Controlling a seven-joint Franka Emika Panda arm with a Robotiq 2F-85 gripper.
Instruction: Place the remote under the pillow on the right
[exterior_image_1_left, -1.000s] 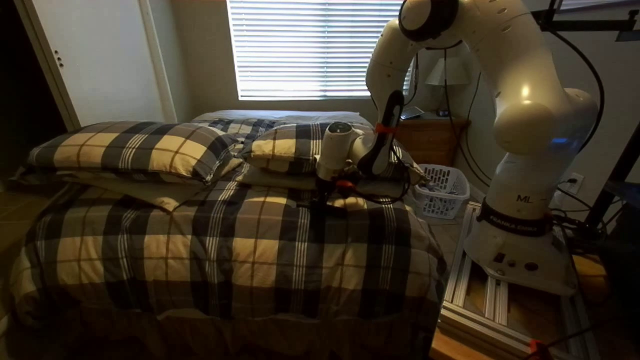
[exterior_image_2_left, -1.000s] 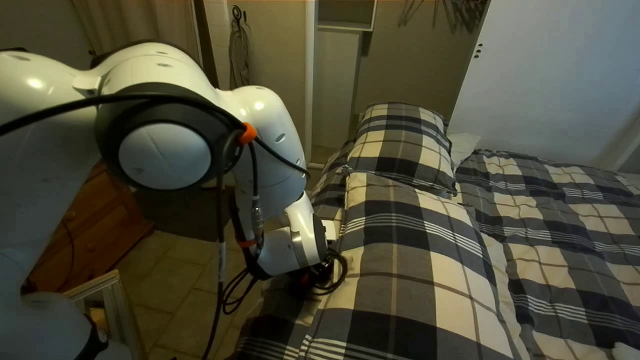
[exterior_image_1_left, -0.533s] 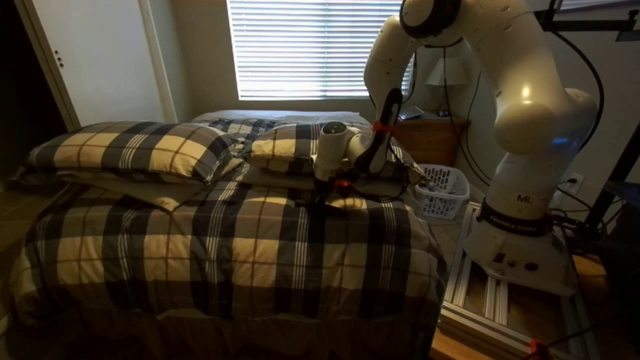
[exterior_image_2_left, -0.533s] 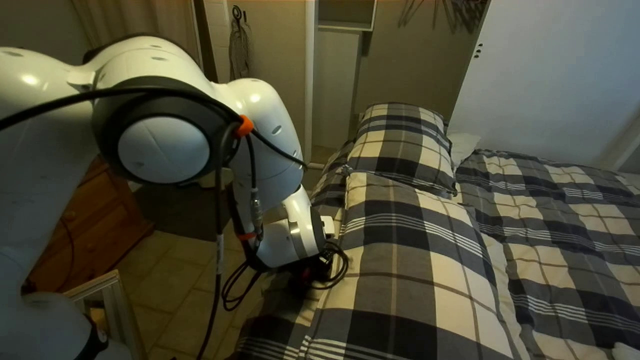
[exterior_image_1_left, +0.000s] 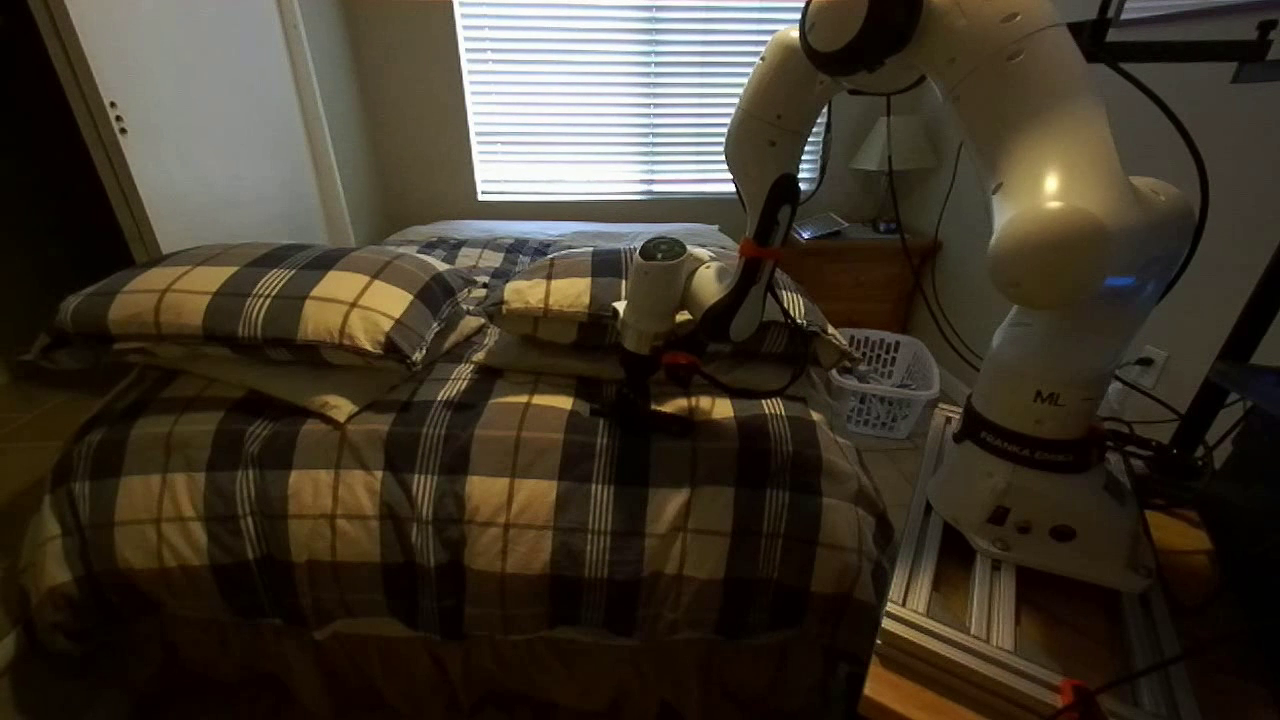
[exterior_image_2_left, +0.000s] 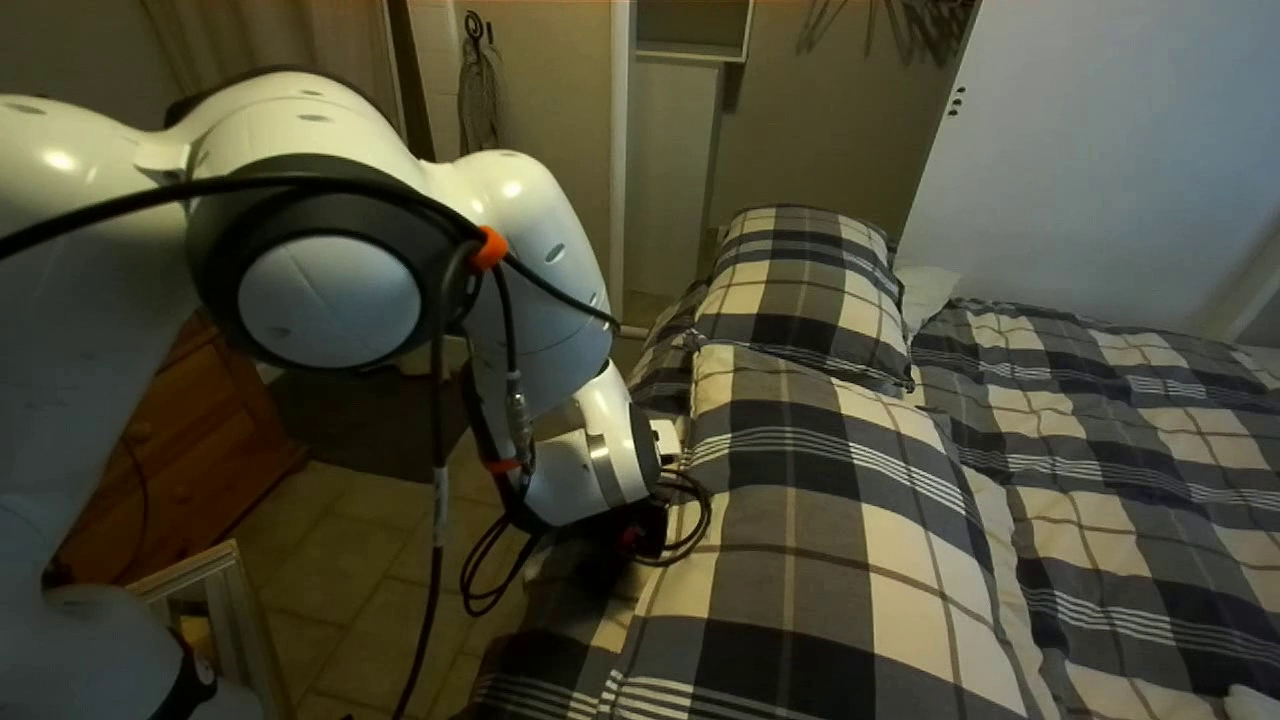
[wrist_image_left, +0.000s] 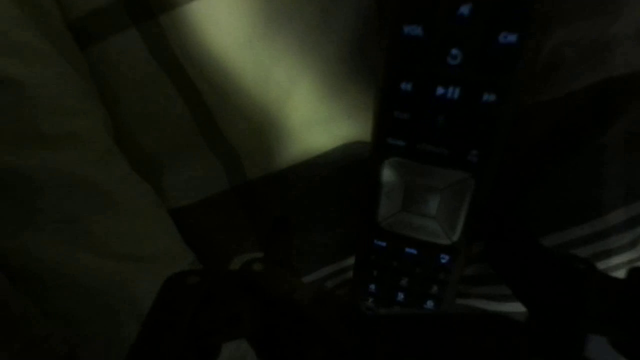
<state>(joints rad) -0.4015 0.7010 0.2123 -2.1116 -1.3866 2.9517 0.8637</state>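
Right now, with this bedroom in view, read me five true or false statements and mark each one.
1. In the wrist view, the remote is dark with pale markings. True.
2. The remote is completely hidden beneath a pillow. False: it shows in the wrist view.
3. In an exterior view, the right-hand pillow matches the plaid bedspread. True.
4. The basket near the bed is black. False: that basket is white.
5. A lamp stands on the wooden nightstand. True.
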